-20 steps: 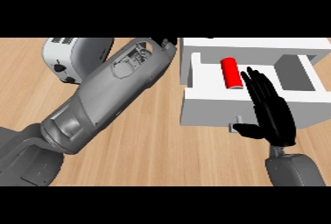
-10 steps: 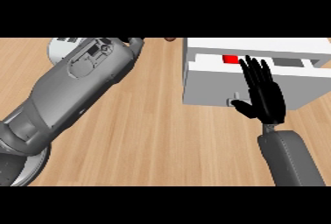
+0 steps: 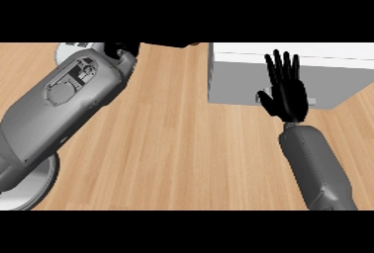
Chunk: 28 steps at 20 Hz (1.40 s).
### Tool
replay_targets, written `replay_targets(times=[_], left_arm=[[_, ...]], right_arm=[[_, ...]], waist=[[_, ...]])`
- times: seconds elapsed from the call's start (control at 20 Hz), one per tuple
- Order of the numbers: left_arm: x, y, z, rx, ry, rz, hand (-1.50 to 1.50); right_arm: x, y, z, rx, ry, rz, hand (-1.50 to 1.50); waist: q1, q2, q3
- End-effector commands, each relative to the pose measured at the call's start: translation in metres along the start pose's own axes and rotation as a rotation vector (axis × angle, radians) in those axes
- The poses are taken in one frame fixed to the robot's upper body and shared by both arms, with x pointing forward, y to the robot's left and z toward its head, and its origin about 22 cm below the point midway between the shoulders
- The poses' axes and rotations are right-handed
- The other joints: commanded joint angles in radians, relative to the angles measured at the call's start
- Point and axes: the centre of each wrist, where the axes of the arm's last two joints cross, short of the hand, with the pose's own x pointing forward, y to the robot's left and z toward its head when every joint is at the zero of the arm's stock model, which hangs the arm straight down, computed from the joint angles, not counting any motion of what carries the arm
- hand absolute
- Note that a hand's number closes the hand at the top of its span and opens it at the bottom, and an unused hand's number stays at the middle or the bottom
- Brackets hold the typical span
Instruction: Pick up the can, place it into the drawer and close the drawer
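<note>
Wooden worktop (image 3: 182, 148) fills the view, with the white drawer (image 3: 329, 79) box at about 2 o'clock; its front looks flush with the box, so it seems shut or almost shut, and the can cannot be seen, so I guess it is inside. Right robot hand (image 3: 286, 96) lies flat and open on the drawer front, fingers straight and pointing to 12 o'clock, so any last push would go that way. Left robot hand (image 3: 120, 49) is mostly hidden at 11 o'clock beyond its big grey forearm; I cannot tell if it is open.
</note>
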Motion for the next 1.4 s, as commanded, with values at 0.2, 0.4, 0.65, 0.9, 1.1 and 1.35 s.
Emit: replay_targets(times=[0.2,0.4,0.65,0.9,1.1,1.35], left_arm=[[-0.024,0.028,0.023,-0.005,0.01,-0.018,-1.5],[-0.016,0.024,0.024,-0.014,0.024,-0.01,-1.5],[-0.035,0.028,0.039,-0.021,0.01,-0.018,-1.5],[-0.045,0.034,0.047,-0.033,0.024,-0.007,-1.5],[-0.055,0.034,0.055,-0.038,0.013,-0.019,-1.5],[-0.055,0.039,0.056,-0.032,0.004,-0.019,-1.5]], right_arm=[[0.002,0.001,-0.042,-0.017,0.023,0.018,-1.5],[0.008,-0.003,-0.058,-0.039,0.034,0.032,-1.5],[0.014,-0.013,-0.079,-0.06,0.026,0.032,-1.5],[0.015,-0.032,-0.101,-0.075,0.041,0.041,-1.5],[0.026,-0.018,-0.093,-0.079,0.043,0.027,-1.5],[0.034,-0.038,-0.115,-0.056,0.015,-0.028,-1.5]], waist=[[0.011,0.018,0.009],[0.013,0.025,0.01],[0.023,0.032,0.01],[0.037,0.038,0.01],[0.039,0.041,0.01],[0.035,0.044,0.011]])
